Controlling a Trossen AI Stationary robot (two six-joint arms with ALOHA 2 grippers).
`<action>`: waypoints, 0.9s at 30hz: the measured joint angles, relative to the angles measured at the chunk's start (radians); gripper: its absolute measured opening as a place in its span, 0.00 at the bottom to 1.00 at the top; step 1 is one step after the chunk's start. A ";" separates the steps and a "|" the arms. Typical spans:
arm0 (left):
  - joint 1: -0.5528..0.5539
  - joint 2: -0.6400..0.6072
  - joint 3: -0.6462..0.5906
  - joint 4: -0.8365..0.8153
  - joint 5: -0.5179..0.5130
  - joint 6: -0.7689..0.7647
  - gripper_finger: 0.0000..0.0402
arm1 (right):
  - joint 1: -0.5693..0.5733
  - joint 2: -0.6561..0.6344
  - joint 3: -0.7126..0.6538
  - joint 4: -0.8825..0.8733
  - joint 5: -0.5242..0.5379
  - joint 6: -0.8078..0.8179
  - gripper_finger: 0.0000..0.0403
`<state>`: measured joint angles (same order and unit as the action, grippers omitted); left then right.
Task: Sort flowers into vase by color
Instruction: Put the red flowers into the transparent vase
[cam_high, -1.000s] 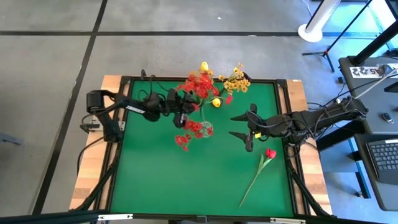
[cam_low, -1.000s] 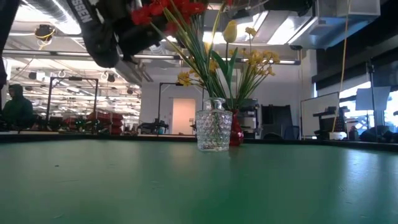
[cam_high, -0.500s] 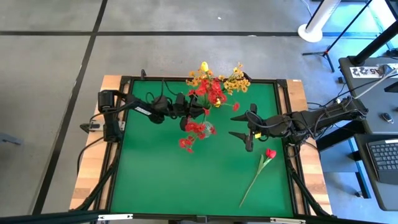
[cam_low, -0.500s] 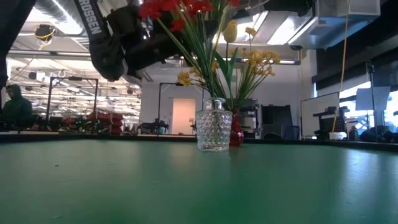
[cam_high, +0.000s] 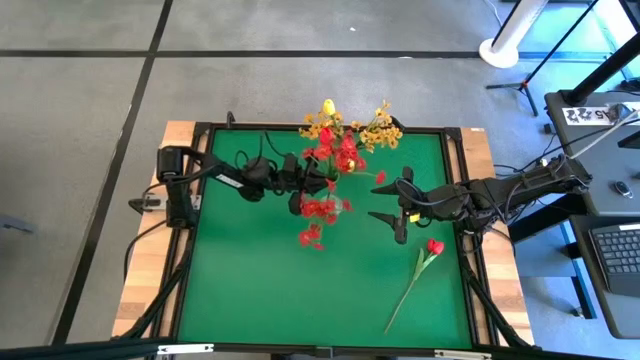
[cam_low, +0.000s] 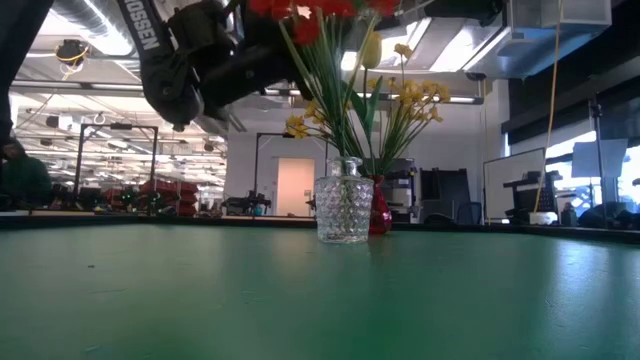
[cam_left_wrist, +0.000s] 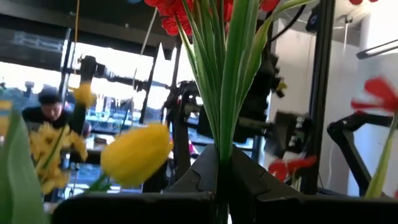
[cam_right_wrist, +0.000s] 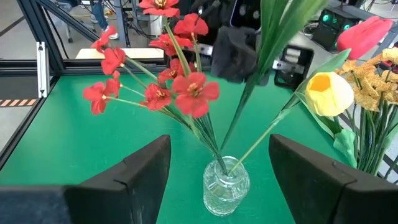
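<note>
On the low view I read white lettering ending in "OSSEN" on the dark left arm (cam_low: 150, 45); no other writing is legible. The left gripper (cam_high: 305, 186) sits above the clear cut-glass vase (cam_low: 344, 211), its fingers (cam_left_wrist: 205, 177) closed tight on a bundle of green stems carrying red small-blossom flowers (cam_high: 318, 208), which lean toward the worktop's rear. The right gripper (cam_high: 385, 201) hovers just beside the vase on its right, fingers (cam_right_wrist: 134, 171) spread wide and holding nothing. The vase stands on the green worktop (cam_high: 250, 280) near the rear centre. A yellow tulip (cam_right_wrist: 328, 93) and yellow-orange blossom sprays (cam_high: 380, 128) rise behind it. A single red tulip on a long green stem (cam_high: 432, 247) lies flat on the worktop at front right.
</note>
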<state>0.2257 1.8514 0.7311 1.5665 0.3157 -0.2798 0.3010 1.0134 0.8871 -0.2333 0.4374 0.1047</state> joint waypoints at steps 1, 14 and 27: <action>0.000 -0.008 0.000 0.001 0.000 0.000 0.02 | 0.000 0.000 0.000 0.000 0.000 0.000 0.67; 0.022 -0.129 0.000 -0.008 0.060 0.027 0.02 | 0.000 0.000 0.000 -0.006 -0.002 0.003 0.67; 0.143 -0.166 -0.081 -0.001 0.114 -0.006 0.02 | 0.000 0.003 0.000 -0.011 -0.011 0.007 0.67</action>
<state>0.3687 1.6857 0.6496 1.5658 0.4295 -0.2860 0.3012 1.0164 0.8867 -0.2444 0.4263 0.1120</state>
